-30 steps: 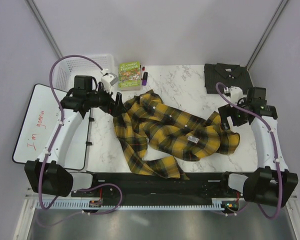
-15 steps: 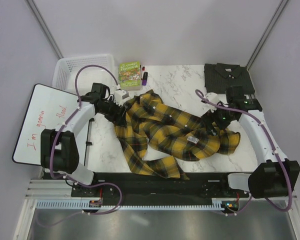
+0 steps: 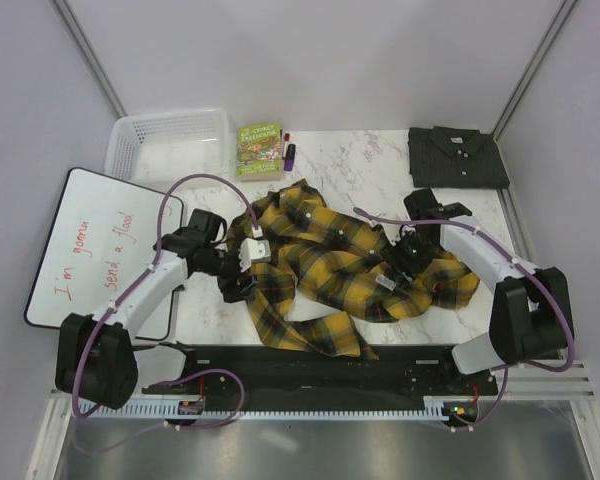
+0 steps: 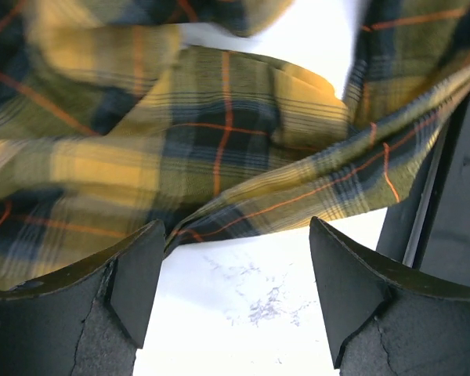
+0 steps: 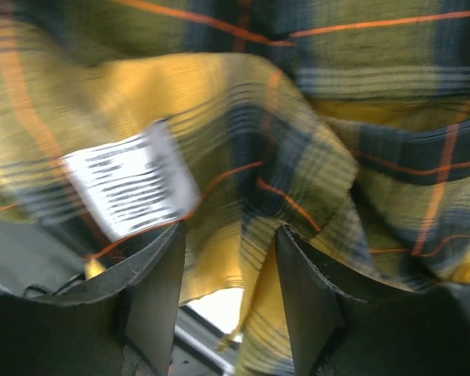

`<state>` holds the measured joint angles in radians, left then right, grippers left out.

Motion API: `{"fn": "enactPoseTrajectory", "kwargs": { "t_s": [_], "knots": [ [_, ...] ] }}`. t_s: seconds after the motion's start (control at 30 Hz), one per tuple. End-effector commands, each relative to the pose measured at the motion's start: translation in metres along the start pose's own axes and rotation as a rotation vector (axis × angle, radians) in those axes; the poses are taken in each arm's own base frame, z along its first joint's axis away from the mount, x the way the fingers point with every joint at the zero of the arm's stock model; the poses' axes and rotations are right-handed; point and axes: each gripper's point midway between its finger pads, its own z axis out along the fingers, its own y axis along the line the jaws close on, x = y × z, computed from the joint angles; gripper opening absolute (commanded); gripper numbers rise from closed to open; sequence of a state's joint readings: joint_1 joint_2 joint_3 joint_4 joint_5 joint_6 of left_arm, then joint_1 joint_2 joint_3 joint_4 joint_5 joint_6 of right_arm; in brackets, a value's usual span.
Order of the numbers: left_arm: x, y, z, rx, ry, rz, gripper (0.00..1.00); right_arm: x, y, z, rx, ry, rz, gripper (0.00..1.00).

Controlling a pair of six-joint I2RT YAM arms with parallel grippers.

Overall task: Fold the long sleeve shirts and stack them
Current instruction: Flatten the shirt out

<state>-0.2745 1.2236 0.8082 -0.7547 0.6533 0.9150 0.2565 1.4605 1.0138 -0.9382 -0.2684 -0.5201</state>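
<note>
The yellow-and-black plaid shirt [image 3: 330,255] lies crumpled in the middle of the marble table [image 3: 365,165]. The dark grey shirt [image 3: 458,157] rests folded at the back right corner. My left gripper [image 3: 235,283] is low at the plaid shirt's left edge. In the left wrist view it [image 4: 235,229] stands open over bare marble, with the plaid hem [image 4: 243,207] just past the fingertips. My right gripper [image 3: 400,262] is down on the plaid shirt's right part. In the right wrist view it [image 5: 229,239] has its jaws partly narrowed around a hanging fold of plaid [image 5: 298,196], beside a white label [image 5: 129,180].
A white basket [image 3: 170,140] stands at the back left, with a green book [image 3: 260,150] and a purple marker [image 3: 289,155] beside it. A whiteboard [image 3: 100,250] lies off the table's left side. A black rail [image 3: 320,360] runs along the near edge.
Both arms have dropped and swung inward onto the plaid shirt. The left gripper went to its left edge, the right to the fold by the label. The right jaws have narrowed.
</note>
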Motion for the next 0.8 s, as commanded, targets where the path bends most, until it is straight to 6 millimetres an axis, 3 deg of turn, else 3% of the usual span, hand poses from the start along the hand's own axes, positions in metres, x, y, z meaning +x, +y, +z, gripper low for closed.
{"fn": "enactPoseTrajectory", "kwargs": {
  "t_s": [0.0, 0.17, 0.23, 0.33, 0.43, 0.57, 0.63, 0.67, 0.77],
  "knots": [
    [-0.004, -0.001, 0.013, 0.032, -0.033, 0.204, 0.81, -0.008, -0.049, 0.005, 0.141, 0.003, 0.004, 0.56],
    [0.002, 0.008, 0.029, -0.007, 0.020, 0.305, 0.81, -0.025, -0.107, -0.002, 0.207, -0.005, 0.085, 0.54],
    [0.009, 0.005, 0.034, 0.013, 0.034, 0.324, 0.80, -0.040, -0.128, -0.016, 0.250, -0.044, 0.108, 0.53],
    [0.021, -0.004, 0.039, 0.043, 0.065, 0.352, 0.79, -0.059, -0.140, -0.031, 0.273, -0.089, 0.121, 0.53],
    [0.039, -0.017, 0.041, 0.076, 0.115, 0.380, 0.70, -0.072, -0.132, -0.050, 0.254, -0.140, 0.126, 0.55],
    [0.048, -0.023, 0.037, 0.065, 0.141, 0.353, 0.47, -0.088, -0.094, -0.074, 0.132, -0.261, 0.109, 0.58],
    [0.046, -0.021, 0.034, 0.043, 0.143, 0.292, 0.34, -0.088, -0.075, -0.069, 0.068, -0.273, 0.119, 0.59],
    [0.039, -0.014, 0.030, 0.014, 0.141, 0.276, 0.22, -0.088, -0.067, -0.066, 0.047, -0.271, 0.114, 0.59],
    [0.026, 0.008, 0.017, -0.049, 0.107, 0.149, 0.16, -0.077, -0.040, -0.032, -0.024, -0.184, 0.090, 0.57]
  ]
}}
